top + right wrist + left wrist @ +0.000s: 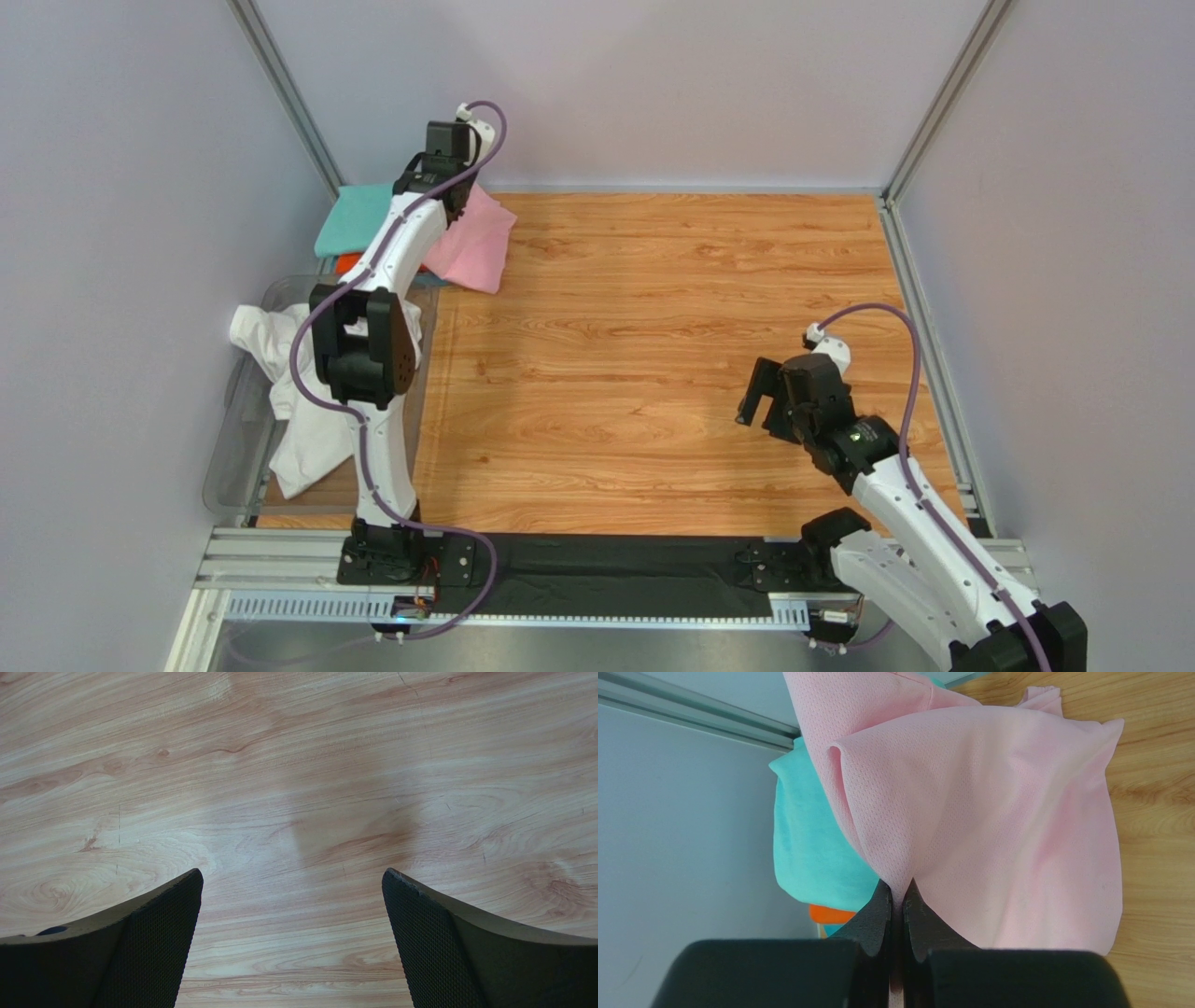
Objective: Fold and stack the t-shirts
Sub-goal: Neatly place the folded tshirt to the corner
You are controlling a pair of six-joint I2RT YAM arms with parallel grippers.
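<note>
At the far left corner of the table (673,322) the left gripper (897,885) clamps a fold of the light pink t-shirt (990,812), draped over the folded teal t-shirt (808,847) and orange t-shirt (833,915), while the right gripper (291,873) hangs spread wide, empty, over the wood at near right, and the white t-shirt (302,406) lies crumpled at near left.

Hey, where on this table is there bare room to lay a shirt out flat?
The table is bare from the pink shirt across to the right wall, including under the open right gripper. The far left corner is crowded: the left gripper holds the pink shirt over the teal shirt and orange shirt, and the white shirt fills the left edge.
</note>
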